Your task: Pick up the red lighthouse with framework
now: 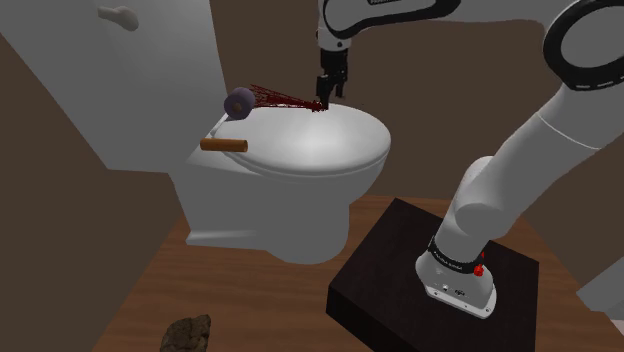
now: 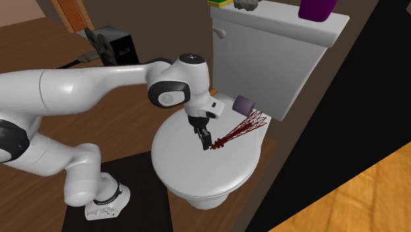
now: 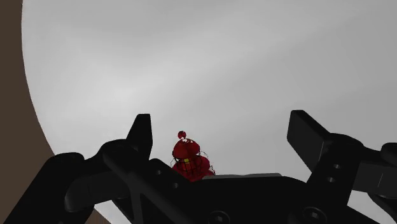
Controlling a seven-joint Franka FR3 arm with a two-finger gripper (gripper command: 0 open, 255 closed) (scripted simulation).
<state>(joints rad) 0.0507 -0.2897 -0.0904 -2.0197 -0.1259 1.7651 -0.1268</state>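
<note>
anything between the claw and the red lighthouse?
Nothing. In the wrist view the red lighthouse has its tip inside the open claw, touching neither finger, with bare toilet lid around it.

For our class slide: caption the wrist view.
Open black two-finger gripper flanks the red framework lighthouse on the white toilet lid.

The white arm [image 1: 500, 170] is reaching up from its black stand [image 1: 395, 255] at the shoulder view's lower right and arching over a white toilet [image 1: 300, 215]. The black gripper [image 1: 329, 100] is pointing down at the far edge of the closed lid [image 1: 320, 145], at the right end of the red lattice lighthouse [image 1: 283, 98], which is lying on its side. A greyish-purple cylinder [image 1: 238, 102] is sitting at the lighthouse's left end. A brown rod [image 1: 223, 145] is lying nearer, at the lid's left.
</note>
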